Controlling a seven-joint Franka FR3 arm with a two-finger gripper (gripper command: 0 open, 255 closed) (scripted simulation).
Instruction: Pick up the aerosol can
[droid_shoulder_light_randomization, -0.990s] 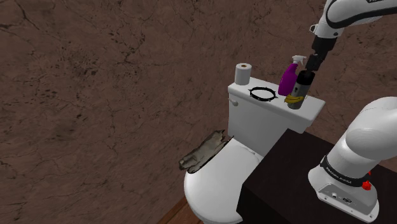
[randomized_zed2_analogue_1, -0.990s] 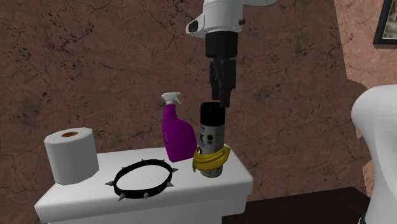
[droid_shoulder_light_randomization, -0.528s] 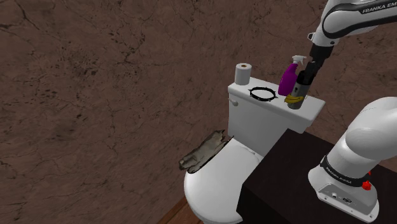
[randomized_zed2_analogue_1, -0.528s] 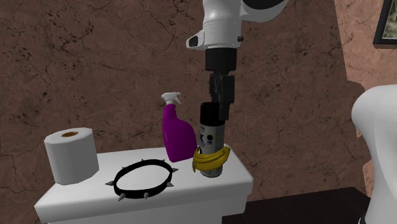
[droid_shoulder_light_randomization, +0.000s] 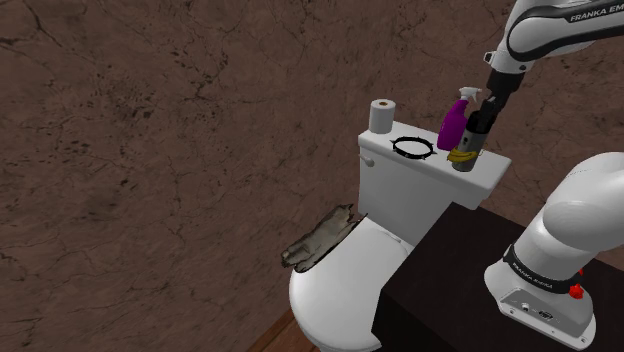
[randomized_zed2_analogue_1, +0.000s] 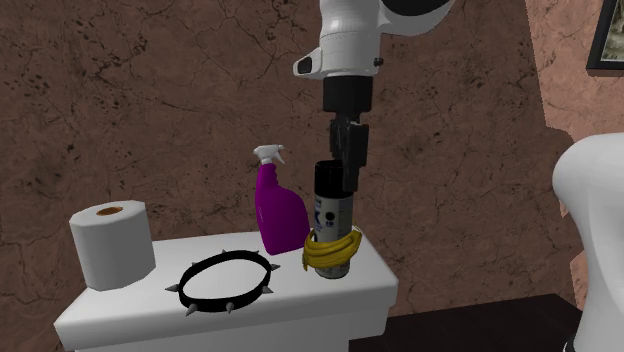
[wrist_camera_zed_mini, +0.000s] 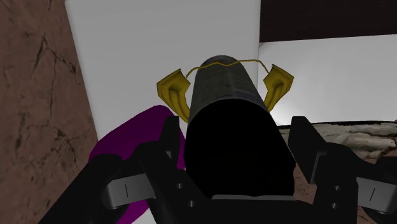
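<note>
**Gripper down on can, toilet tank**

- Aerosol can (randomized_zed2_analogue_1: 332, 205): dark, upright, on the white toilet tank lid (randomized_zed2_analogue_1: 300, 300), at the end toward the second exterior view's right. A yellow looped band (randomized_zed2_analogue_1: 330, 252) is around its base.
- Gripper (randomized_zed2_analogue_1: 349, 178): pointing straight down, lowered onto the can's upper part on the side toward that view's right. In the wrist view the can's black top sits between the jaws.
- Jaws: cannot tell whether they are clenched on the can or released. The can's base rests on the lid.
- Purple spray bottle (randomized_zed2_analogue_1: 278, 215): upright, just beside the can, on the side away from the gripper; contact between the two not clear.
- Black spiked ring (randomized_zed2_analogue_1: 230, 260): flat on the lid, near the middle.
- Toilet paper roll (randomized_zed2_analogue_1: 110, 245): standing on end at the lid's far end, well apart from the can.
- Shoulder view: the white bowl (droid_shoulder_light_randomization: 335, 290) is below the tank, beside the dark stand (droid_shoulder_light_randomization: 440, 270).
</note>
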